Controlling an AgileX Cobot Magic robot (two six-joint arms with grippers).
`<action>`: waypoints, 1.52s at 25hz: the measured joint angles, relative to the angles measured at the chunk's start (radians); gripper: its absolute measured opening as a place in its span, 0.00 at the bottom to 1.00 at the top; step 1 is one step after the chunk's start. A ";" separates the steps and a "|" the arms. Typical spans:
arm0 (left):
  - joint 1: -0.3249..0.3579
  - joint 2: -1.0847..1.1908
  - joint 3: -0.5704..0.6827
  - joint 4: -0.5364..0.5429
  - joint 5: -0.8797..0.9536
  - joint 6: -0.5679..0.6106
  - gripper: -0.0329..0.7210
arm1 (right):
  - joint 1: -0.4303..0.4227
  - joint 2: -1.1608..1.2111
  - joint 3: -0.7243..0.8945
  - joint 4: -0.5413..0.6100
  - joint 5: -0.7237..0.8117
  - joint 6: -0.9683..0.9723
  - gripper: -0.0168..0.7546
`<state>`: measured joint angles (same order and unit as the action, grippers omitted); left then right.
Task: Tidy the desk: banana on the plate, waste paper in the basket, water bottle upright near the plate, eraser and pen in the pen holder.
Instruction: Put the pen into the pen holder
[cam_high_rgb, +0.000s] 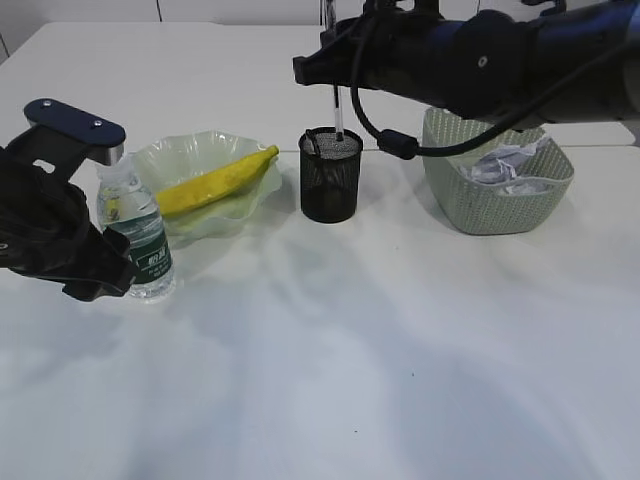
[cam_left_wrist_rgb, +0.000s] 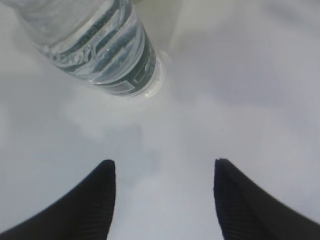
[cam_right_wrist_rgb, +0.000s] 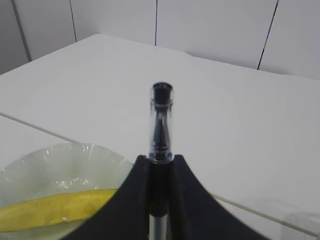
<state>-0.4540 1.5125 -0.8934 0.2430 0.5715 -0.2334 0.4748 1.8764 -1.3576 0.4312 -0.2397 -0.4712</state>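
Note:
The water bottle stands upright left of the pale green plate, which holds the banana. My left gripper is open and empty just beside the bottle. In the left wrist view its jaws are spread over bare table, with the bottle apart from them. My right gripper is shut on the pen, holding it upright with its lower end above the black mesh pen holder. The right wrist view shows the jaws clamped on the pen. Crumpled waste paper lies in the basket. The eraser is hidden.
The right arm and its cable stretch across the back of the table above the basket. The plate and banana show at the lower left of the right wrist view. White table surface spreads in front.

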 joint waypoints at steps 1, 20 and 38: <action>0.000 0.000 0.000 0.002 0.000 0.000 0.64 | 0.000 0.012 -0.008 -0.004 0.000 0.000 0.09; 0.000 0.000 0.000 0.042 -0.013 -0.004 0.63 | -0.080 0.149 -0.114 -0.215 0.000 0.150 0.09; 0.000 0.000 0.000 0.050 -0.025 -0.004 0.63 | -0.162 0.208 -0.153 -0.743 -0.117 0.684 0.09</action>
<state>-0.4540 1.5125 -0.8934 0.2927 0.5462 -0.2374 0.3127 2.0845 -1.5105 -0.3117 -0.3563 0.2132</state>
